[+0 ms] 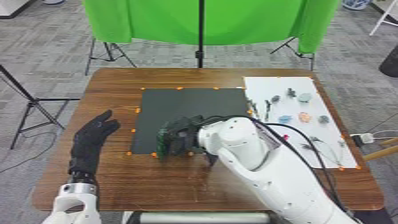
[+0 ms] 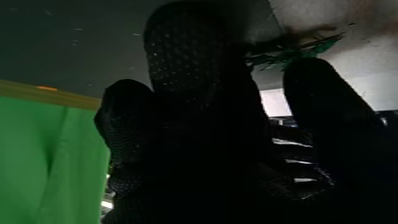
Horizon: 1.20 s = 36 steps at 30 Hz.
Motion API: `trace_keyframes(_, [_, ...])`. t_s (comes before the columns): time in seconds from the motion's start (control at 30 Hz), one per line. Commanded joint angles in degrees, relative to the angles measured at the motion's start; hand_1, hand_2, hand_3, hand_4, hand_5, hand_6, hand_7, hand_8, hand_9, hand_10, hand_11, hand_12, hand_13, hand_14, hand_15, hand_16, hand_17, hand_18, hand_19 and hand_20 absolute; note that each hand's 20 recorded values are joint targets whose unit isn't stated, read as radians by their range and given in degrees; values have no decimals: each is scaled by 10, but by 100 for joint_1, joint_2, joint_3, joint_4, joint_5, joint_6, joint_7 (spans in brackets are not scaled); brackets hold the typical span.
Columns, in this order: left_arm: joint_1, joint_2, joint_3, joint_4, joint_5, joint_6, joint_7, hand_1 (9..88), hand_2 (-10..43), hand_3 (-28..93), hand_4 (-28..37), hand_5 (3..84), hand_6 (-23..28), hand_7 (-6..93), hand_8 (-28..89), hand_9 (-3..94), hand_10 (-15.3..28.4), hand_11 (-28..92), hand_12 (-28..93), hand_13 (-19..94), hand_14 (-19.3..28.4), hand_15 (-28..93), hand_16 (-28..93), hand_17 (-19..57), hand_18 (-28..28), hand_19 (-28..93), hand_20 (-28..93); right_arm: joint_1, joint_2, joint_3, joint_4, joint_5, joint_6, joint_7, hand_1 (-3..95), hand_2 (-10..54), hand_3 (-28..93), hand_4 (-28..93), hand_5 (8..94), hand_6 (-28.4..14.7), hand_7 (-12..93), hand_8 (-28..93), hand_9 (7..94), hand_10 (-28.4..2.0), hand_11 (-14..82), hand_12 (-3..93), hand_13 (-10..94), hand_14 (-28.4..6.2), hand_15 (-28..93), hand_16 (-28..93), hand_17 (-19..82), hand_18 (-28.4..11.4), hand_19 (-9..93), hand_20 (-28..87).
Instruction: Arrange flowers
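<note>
Crosswise between the right hand's [image 1: 183, 134] fingers, a green sprig [image 2: 313, 50].

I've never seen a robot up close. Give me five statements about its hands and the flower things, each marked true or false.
1. The left hand is to the left of the black mat. True.
2. The right hand is over the white sheet. False: it is over the black mat.
3. The right hand has a green sprig. True.
4. The orange flower lies on the black mat. False: it lies on the white sheet.
5. The green cloth covers the table. False: it hangs behind it.
</note>
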Motion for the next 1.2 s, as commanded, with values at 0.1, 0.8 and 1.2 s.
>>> trace_keyframes(0.1, [73,-61,-22,-20,9,-58,-28,277,-24,647,-156,459,23,143,-47,455,128,194,169,395,157,146,43,103,105,25,227,-109,778,504,-773,983,-303,826,180,126,787,76,481,-26,74,-78,463,-107,60,70,886,-65,515,237,602,-139,932,377])
trace_keyframes(0.8, [144,-1,-106,-85,84,-81,-40,279,-24,648,-158,462,23,147,-49,459,128,198,168,396,156,147,43,104,105,25,228,-3868,2223,5323,-1872,2111,1798,3495,283,-95,533,-191,643,-19,149,-66,764,-143,230,229,858,-54,507,279,564,-132,924,414])
trace_keyframes(1.2, [186,-2,-142,-100,54,-79,-52,279,-24,648,-155,462,23,146,-48,459,129,197,168,395,157,148,43,104,105,25,229,-4584,1799,5927,-1468,2148,1163,3550,299,-95,513,-231,674,-16,161,-81,784,-140,217,217,876,-43,513,287,584,-120,932,431])
